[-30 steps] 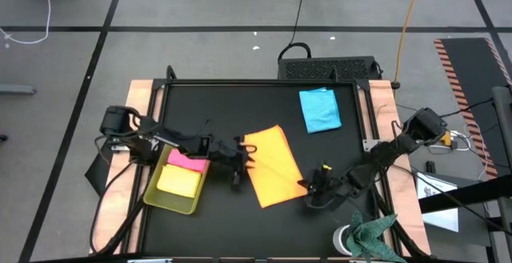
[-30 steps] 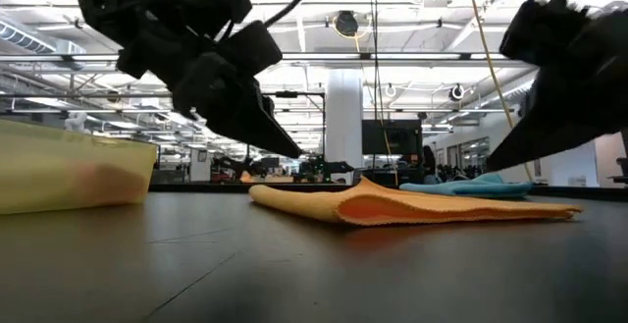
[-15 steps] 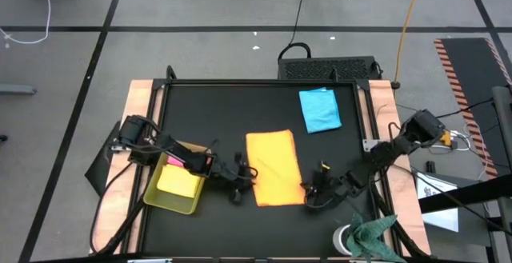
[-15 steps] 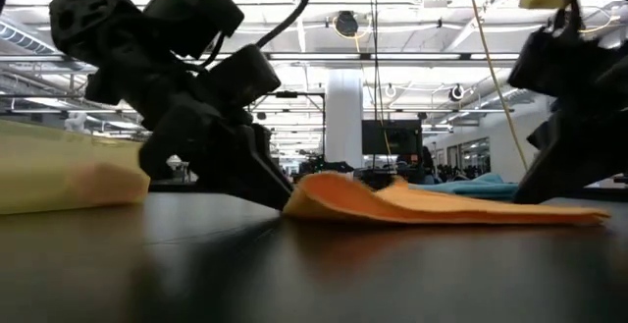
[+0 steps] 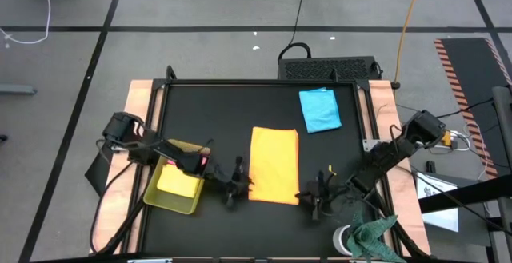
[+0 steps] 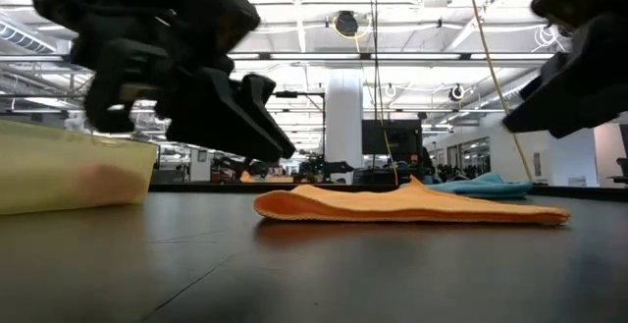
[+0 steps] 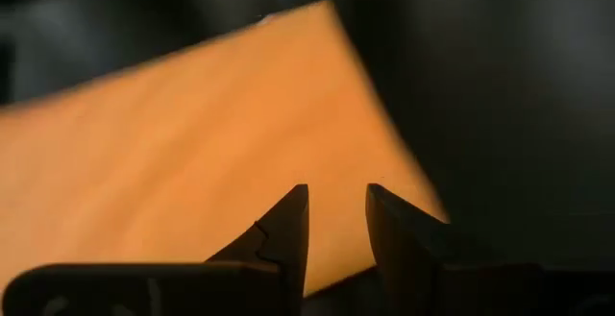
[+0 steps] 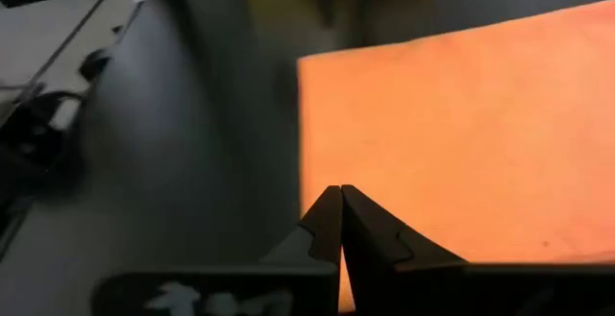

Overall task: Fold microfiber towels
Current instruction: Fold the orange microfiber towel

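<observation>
The orange towel (image 5: 274, 165) lies folded into a neat upright rectangle near the middle of the dark surface (image 5: 216, 111), flat apart from a slight hump along its top as seen from the low view (image 6: 412, 205). The left hand (image 5: 234, 188) sits low at the towel's near left corner, just beside its edge; in the left wrist view its fingers (image 7: 288, 230) stand parted with a narrow gap, nothing between them, the orange cloth (image 7: 192, 153) spread beyond the tips. So the left hand is released. The right hand (image 5: 314, 199) is at the towel's near right corner, just off the edge; in the right wrist view its fingers (image 8: 325, 225) are pressed together tip to tip, clenched on nothing, hanging over the border of the cloth (image 8: 461, 133).

The blue towel (image 5: 320, 109) lies flat toward the far right of the surface, well apart from the orange one. The yellow towel (image 5: 178, 183) rests in the tray (image 5: 166, 202) at the left side, with the pink towel (image 5: 194, 160) at the tray's far end, partly under the left arm. A green cloth (image 5: 370, 235) sits crumpled off the near right corner.
</observation>
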Motion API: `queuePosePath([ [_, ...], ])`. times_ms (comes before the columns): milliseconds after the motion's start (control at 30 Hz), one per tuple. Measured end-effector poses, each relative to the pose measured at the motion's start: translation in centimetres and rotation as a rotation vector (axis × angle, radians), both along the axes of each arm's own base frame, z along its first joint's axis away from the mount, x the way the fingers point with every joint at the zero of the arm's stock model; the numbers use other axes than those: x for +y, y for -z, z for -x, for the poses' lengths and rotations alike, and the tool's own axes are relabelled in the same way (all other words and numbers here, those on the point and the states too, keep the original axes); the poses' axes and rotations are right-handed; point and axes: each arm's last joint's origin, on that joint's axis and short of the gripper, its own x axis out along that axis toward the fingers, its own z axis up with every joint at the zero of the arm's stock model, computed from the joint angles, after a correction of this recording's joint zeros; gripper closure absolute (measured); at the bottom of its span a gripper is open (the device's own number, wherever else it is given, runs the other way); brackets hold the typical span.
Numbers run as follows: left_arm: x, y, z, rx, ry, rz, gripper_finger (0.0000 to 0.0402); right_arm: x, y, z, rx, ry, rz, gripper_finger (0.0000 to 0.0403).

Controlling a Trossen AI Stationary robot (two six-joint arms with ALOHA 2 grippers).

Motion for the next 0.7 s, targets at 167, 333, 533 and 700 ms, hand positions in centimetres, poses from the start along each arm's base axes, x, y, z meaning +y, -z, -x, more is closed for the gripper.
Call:
queuePosePath([
  [167,-1.3,1.1,-0.4,-0.055,-0.029,0.024,0.0293,-0.9,0.2,-0.7,0.030,0.012,0.002,0.0403],
  [333,-1.4,3.5,-0.3,0.047,-0.057,0.062,0.0293,-1.4,0.3,-1.0,0.053,0.005,-0.009,0.0403],
  [533,-2.0,3.4,0.0,0.063,0.006,0.045,0.0293,-1.3,0.3,-1.0,0.060,-0.058,0.045,0.0403],
  [700,-2.6,1.5,0.3,-0.003,0.053,0.021,0.0293,-1.3,0.1,-1.4,0.040,-0.189,0.123,0.0403],
])
